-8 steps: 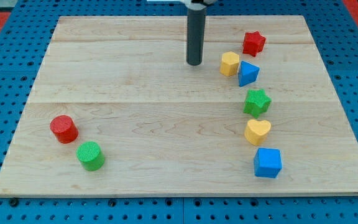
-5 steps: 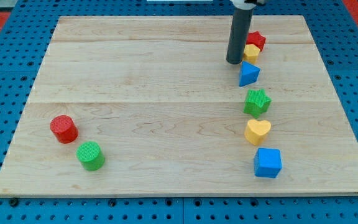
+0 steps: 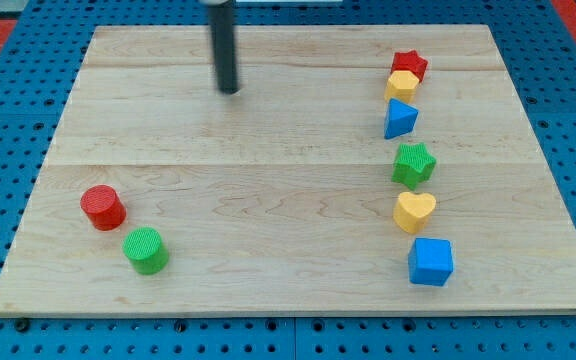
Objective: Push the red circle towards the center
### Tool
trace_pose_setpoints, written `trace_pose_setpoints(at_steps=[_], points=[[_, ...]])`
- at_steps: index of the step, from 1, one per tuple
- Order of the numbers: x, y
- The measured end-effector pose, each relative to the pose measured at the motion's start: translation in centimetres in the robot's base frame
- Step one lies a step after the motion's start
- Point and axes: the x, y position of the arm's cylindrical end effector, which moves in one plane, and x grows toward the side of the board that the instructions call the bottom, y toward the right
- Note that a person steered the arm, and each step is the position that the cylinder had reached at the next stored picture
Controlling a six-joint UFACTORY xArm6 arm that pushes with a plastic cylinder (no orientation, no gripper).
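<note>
Meanwhile my tip (image 3: 229, 90), touching nothing, stands well apart from the red circle (image 3: 102, 207) toward the view's bottom-left.

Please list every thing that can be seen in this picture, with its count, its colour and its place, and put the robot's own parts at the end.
Circle: 1, red, view's left, lower half.
Cylinder: 1, green, just right of and below the red circle.
Star: 1, red, top of the column at the view's right.
Hexagon-like block: 1, yellow, against the red star, below it.
Triangle-like block: 1, blue, below the yellow one.
Star: 1, green, middle of the column.
Heart: 1, yellow, below the green star.
Cube: 1, blue, bottom of the column.
Board: 1, pale wood, on a blue perforated base.
My tip: 1, dark rod, upper middle, far from every block.
</note>
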Motion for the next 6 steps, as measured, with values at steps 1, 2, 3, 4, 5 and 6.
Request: trace_pose_setpoints(at_steps=[1, 2, 3, 4, 5, 6], points=[[-1.5, -8.7], [2.0, -14.9], [12.5, -17.3], [22.3, -10.8], [17.6, -7.4], [9.9, -8.2]])
